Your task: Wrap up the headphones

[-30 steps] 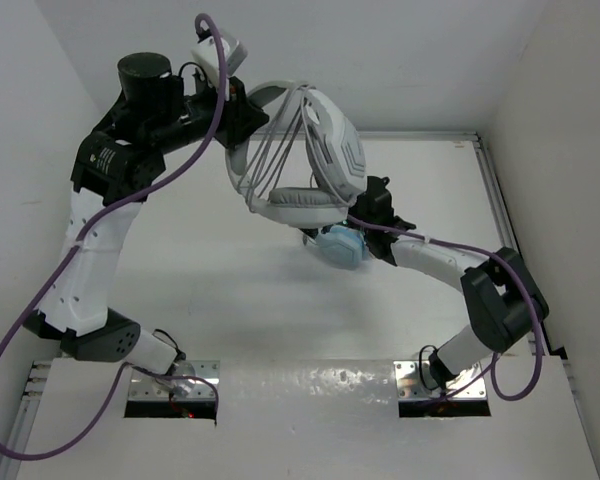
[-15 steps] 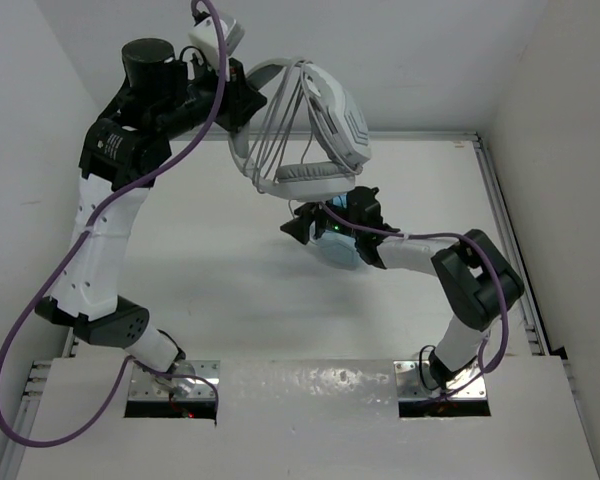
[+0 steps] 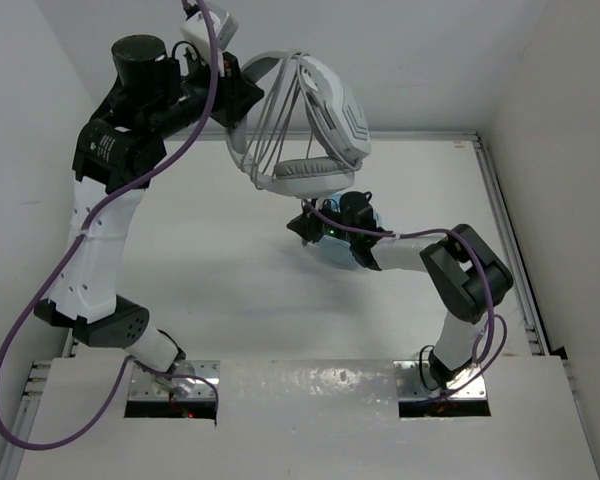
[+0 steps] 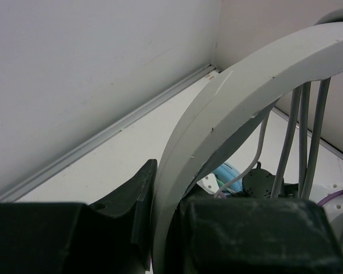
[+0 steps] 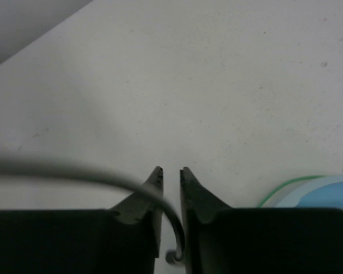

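step: winding | left gripper (image 4: pixel 163 224) clamps headband (image 4: pixel 240 97), headphones (image 3: pixel 315 120) held aloft | right gripper (image 5: pixel 170 184) pinches cable (image 5: pixel 74 171) | next: likely loop cable over headband, keeping it taut

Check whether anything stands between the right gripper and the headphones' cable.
Nothing visible does: the cable runs between the nearly closed jaws of the right gripper. The light blue object lies off to one side.

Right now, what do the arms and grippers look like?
Both the left arm and right arm have white links, black joints and a looping purple cable. Small white print marks the left arm. The right gripper has black fingers tapering to points; the left gripper is black too.
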Controlling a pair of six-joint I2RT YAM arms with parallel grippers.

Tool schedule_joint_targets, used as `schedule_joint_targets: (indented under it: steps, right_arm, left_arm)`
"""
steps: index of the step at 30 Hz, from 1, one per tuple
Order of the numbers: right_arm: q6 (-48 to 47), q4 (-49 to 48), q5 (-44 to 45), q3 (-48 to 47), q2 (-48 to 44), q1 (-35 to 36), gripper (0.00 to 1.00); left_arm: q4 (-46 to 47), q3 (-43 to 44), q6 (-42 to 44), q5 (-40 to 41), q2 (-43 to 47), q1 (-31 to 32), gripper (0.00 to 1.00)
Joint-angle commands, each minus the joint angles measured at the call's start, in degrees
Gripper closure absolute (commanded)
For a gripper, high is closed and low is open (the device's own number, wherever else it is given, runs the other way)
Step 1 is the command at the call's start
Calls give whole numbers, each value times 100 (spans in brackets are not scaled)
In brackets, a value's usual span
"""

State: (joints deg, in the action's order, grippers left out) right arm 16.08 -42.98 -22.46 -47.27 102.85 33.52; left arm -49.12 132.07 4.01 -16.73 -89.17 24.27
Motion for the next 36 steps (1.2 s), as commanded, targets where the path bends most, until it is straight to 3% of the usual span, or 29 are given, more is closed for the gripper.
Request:
schedule_joint_targets:
  steps: [1, 4, 11, 14, 19, 22, 27, 28, 30, 33, 36]
  right_arm:
    - [-69, -254, 75, 50, -72, 41, 89]
    - [-139, -255, 75, 130, -168, 137, 100]
    - [-1088, 1017, 515, -80, -310, 1444, 100]
    - [-1334, 1719, 418, -519, -116, 2085, 100]
    - [-2388, 3303, 523, -1739, 121, 3037, 100]
    - [-2767, 4269, 523, -2304, 87, 3528, 100]
    - [-3005, 5254, 786, -2935, -457, 3697, 100]
    - [-3066, 5822, 926, -3059, -537, 3706, 100]
    - [-3259, 6405, 1399, -3462, -765, 3706, 100]
    - [-3584, 6987, 3380, -3640, -1168, 3636, 100]
    - [-3612, 6874, 3897, -3702, -1660, 3172, 100]
  left_arm:
    - [518, 337, -348, 56, 145, -45, 100]
    - [527, 363, -348, 152, 119, -45, 100]
    - [825, 416, -1007, 995, -74, -343, 100]
    - [1088, 346, -1349, 1250, -276, -650, 100]
    - [1791, -425, -1140, 1997, -575, -863, 100]
    - [2423, -1313, -640, 2917, -637, -872, 100]
    - [3680, -2596, 731, 3904, -629, -872, 100]
    - [3891, -3025, 872, 4045, -585, -872, 100]
    - [4392, -3432, 1443, 4239, -401, -872, 100]
    - [4771, -4248, 2067, 4056, -68, -872, 100]
    - [4789, -4593, 2375, 3915, 241, -863, 100]
